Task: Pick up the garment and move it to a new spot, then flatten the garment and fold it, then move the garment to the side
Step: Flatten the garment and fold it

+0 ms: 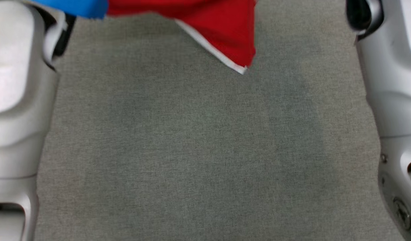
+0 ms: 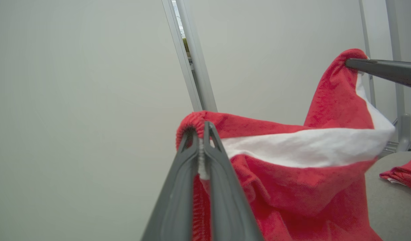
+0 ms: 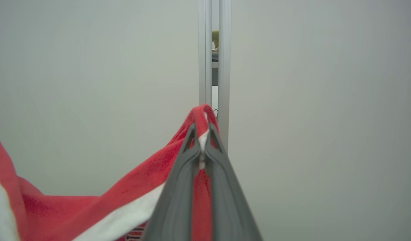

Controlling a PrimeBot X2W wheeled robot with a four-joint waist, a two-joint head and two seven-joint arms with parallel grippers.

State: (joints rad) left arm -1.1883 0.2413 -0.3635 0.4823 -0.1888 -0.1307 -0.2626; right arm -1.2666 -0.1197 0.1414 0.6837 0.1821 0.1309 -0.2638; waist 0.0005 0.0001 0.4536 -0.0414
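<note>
Garment [image 2: 292,174] is gripped at two edge points, with left jaws and right jaws each clamped on red cloth. It is judged light, limp and unbreakable; edge holds suit spreading.

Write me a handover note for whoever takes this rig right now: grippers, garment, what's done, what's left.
Grippers: the left gripper is shut on a red edge of the garment. The right gripper is shut on another part of that edge.
Garment: it is lifted and hangs between the two grippers over the grey table.
Done: the pickup.
Left: lay it down at the new spot, flatten it, fold it, then move it to the side.
</note>
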